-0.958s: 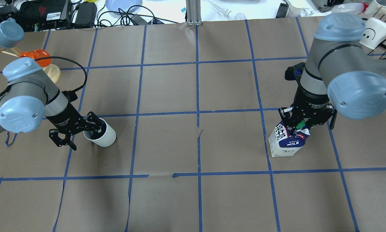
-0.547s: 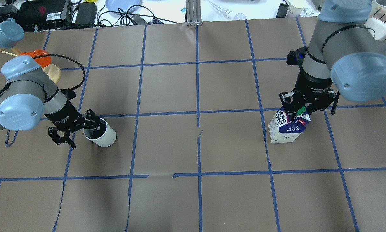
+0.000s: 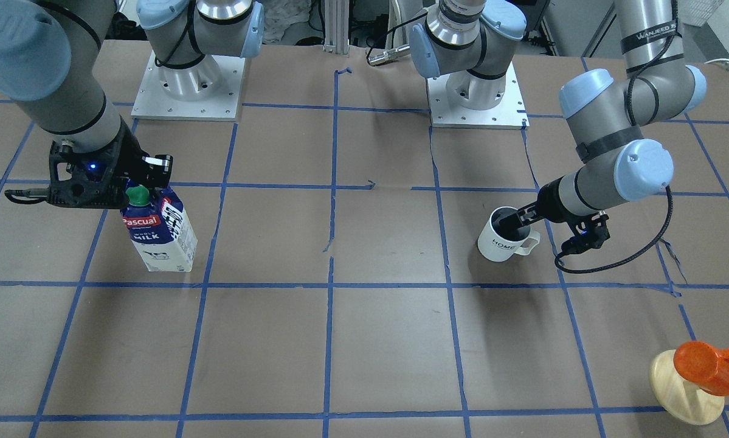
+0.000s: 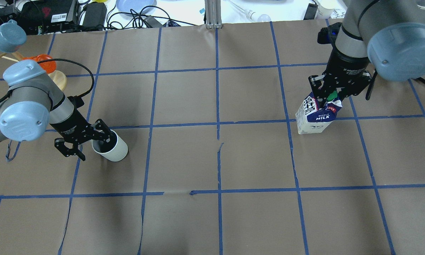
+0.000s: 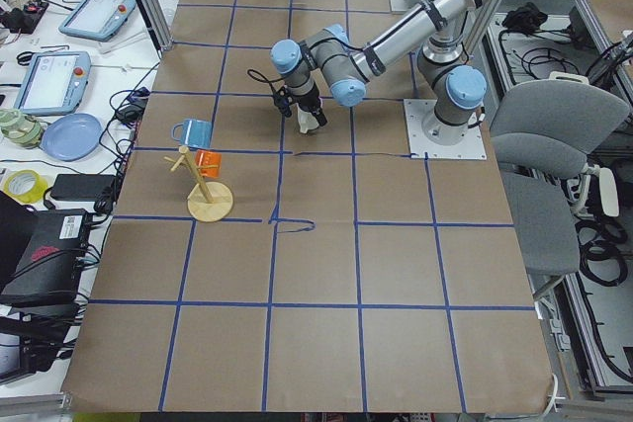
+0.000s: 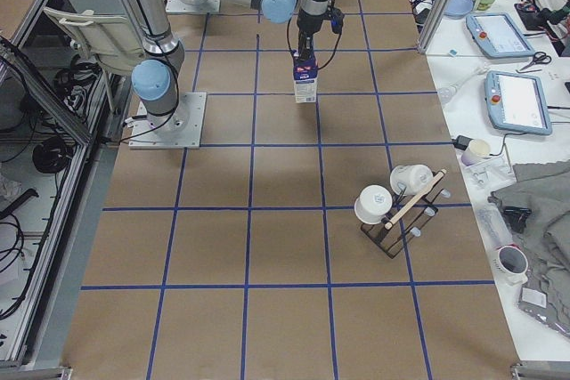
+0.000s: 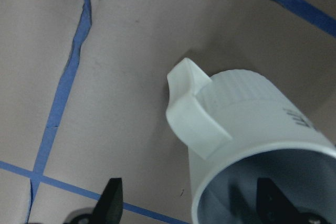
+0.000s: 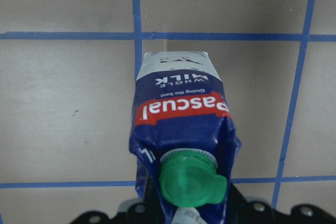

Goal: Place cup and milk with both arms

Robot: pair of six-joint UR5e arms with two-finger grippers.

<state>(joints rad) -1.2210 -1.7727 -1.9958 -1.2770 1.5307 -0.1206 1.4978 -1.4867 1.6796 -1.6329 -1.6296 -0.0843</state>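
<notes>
The white cup with "HOME" on its side stands on the brown paper at the left. My left gripper is open. One finger is inside the cup's mouth, the other outside, and the cup's handle lies between them. The blue and white milk carton with its green cap is at the right, slightly tilted. My right gripper is shut on its top from above. Its base is lifted off the paper.
A wooden stand with an orange cup and a hanging blue mug is behind the left arm. A rack with white cups stands on the far right side. Cables and devices line the back edge. The arm bases sit on the robot's side.
My right gripper has carried the milk carton away from the robot, about half a grid square farther back. My left gripper and the cup have stayed almost in place.
</notes>
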